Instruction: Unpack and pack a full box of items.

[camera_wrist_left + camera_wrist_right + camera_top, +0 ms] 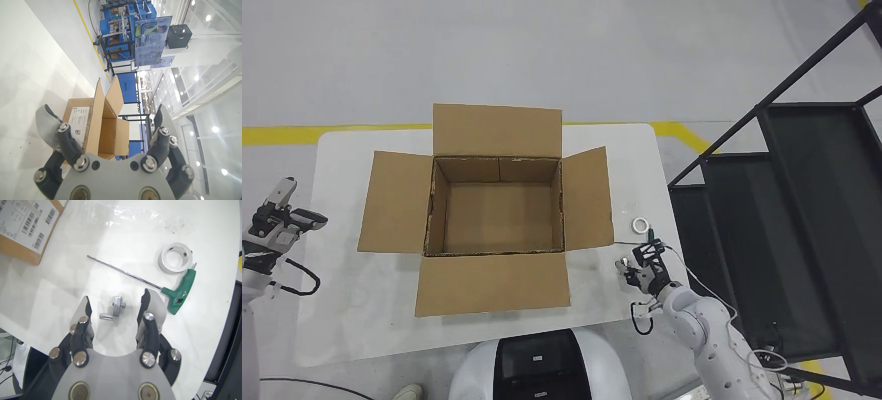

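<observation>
Below the right gripper (117, 297) (fingers spread, holding nothing), the small metal crank (117, 308) looks rigid, dense, slick: pinch across its flat block, not the round pin.

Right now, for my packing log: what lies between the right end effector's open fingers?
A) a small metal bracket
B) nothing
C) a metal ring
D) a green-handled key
A: the small metal bracket lies between the open fingers of the right end effector; the ring and key lie beyond them.

Overhead, two wrist cameras; common box (497, 215)
</observation>
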{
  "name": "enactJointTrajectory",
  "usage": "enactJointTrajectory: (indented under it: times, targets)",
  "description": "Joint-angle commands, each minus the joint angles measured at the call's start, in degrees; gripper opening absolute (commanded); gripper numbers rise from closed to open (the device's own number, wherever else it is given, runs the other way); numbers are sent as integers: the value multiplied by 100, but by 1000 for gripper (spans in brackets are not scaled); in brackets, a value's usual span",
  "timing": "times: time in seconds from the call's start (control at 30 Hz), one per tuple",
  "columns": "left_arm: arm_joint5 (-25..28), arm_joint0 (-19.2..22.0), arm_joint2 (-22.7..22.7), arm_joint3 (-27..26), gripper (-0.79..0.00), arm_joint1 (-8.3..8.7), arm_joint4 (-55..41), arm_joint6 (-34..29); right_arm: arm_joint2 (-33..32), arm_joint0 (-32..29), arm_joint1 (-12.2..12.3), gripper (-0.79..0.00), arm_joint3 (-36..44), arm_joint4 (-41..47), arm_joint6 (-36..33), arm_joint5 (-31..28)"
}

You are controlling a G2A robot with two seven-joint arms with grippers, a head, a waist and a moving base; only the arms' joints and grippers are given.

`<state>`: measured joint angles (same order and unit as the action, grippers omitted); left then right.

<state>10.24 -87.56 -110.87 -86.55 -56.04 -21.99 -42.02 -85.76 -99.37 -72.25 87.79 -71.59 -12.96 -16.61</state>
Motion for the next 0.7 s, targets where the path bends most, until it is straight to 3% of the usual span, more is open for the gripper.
enactJointTrajectory:
  times: [0.0, 0.27, 0.3, 0.37, 0.67]
  targets:
    - [0, 0, 0, 0, 0, 0, 0, 0, 38, 24, -1, -403, -43, -75, -12, 120]
    - [0, 0, 0, 0, 0, 0, 0, 0, 246, 107, -11, -425, -196, -225, -15, 318]
    - [0, 0, 0, 0, 0, 0, 0, 0, 264, 122, -12, -489, -219, -256, -14, 367]
    - [0, 0, 0, 0, 0, 0, 0, 0, 297, 148, -14, -785, -250, -306, -9, 461]
    - [0, 0, 0, 0, 0, 0, 0, 0, 107, 43, 19, -785, -28, -35, 128, 429]
